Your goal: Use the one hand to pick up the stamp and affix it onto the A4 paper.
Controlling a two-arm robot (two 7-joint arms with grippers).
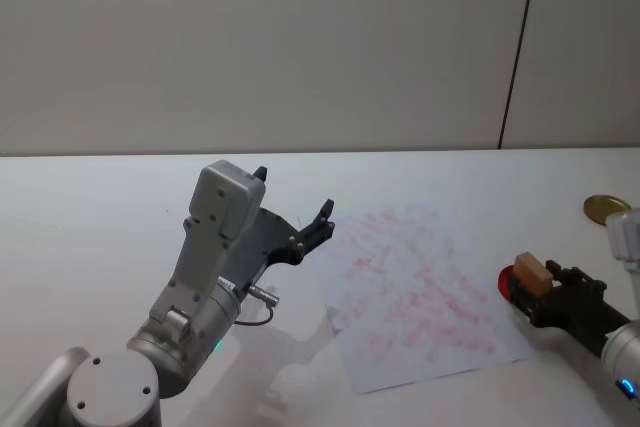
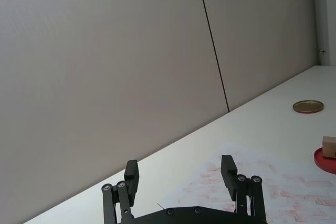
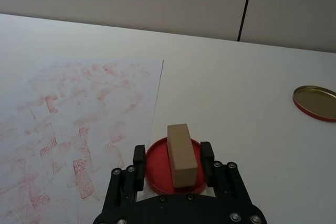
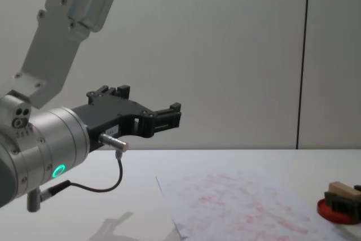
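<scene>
a white bench (image 1: 100, 207) runs back to a plain grey wall. the a4 paper (image 1: 420, 287), a white sheet covered in smudged pink-red prints, lies flat on it, skewed, from the middle of the bench toward its right edge. the left gripper (image 1: 293, 195) is raised in the air over the bench beside the sheet's left edge, on a silver wrist with a green ring light; its jaws are spread wide with nothing between them. the right gripper (image 3: 172, 152), the hand, is low near the right edge of the bench, just past the sheet's right edge. its jaws are partly open, closing, and straddle the stamp, one on each side; red shows in the gap on one side, and on the other it cannot be told whether the jaw touches the wood. a gold round lid (image 1: 605, 208) lies flat farther back by the right edge, well apart from the rest. the flat red disc (image 3: 157, 166) sits on the bench just beside the paper's right edge. the stamp (image 1: 532, 273), a light-tan wooden block, rests on that disc, off the paper.
</scene>
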